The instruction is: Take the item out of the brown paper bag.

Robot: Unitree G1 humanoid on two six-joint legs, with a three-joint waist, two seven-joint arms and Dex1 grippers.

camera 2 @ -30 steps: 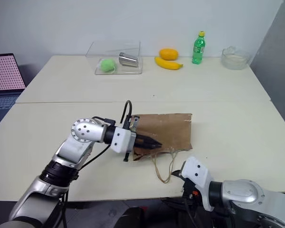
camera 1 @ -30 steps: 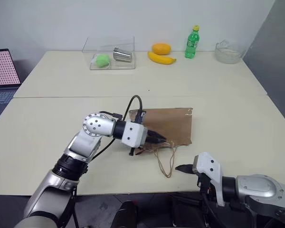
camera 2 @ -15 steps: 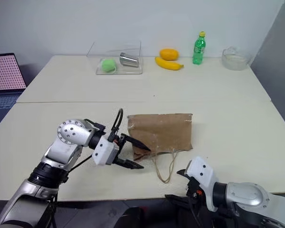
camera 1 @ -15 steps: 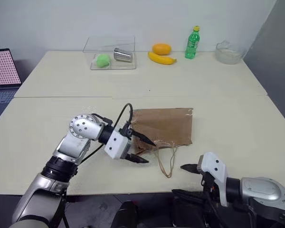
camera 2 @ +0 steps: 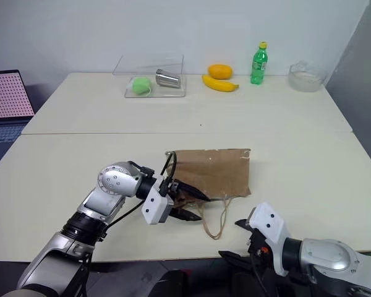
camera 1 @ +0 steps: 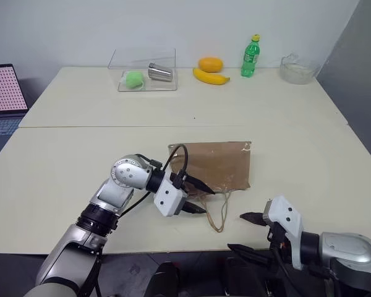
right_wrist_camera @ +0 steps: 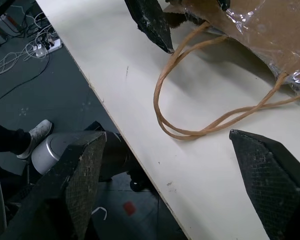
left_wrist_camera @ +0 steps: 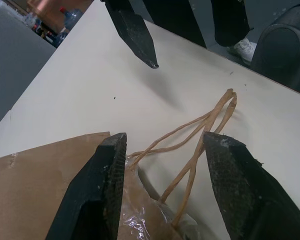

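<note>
Bag: the brown paper bag (camera 1: 213, 166) lies flat on its side on the surface (camera 1: 80, 154), its long axis running left to right across the head views, mouth and cord handles (camera 1: 217, 210) toward the robot.
Item: not clearly visible; a crinkled clear wrapping (left_wrist_camera: 150, 222) shows at the bag's mouth in the left wrist view, and the item is probably inside it, though I cannot tell.
Left end effector (camera 1: 195, 195): fingers spread, empty, one tip at the bag's mouth edge, the other just beside the handles.
Right end effector (right_wrist_camera: 180, 165): fingers spread wide, empty, hanging at the near table edge, apart from the handle loops.
Handling: the paper looks light and thin, likely to slide or crumple if pushed; the cords are limp. The wrapping may be slippery.
Where to hold: pin or lift the bag's upper lip with one end effector, then pinch the wrapped item itself at the mouth, not the cords.
</note>
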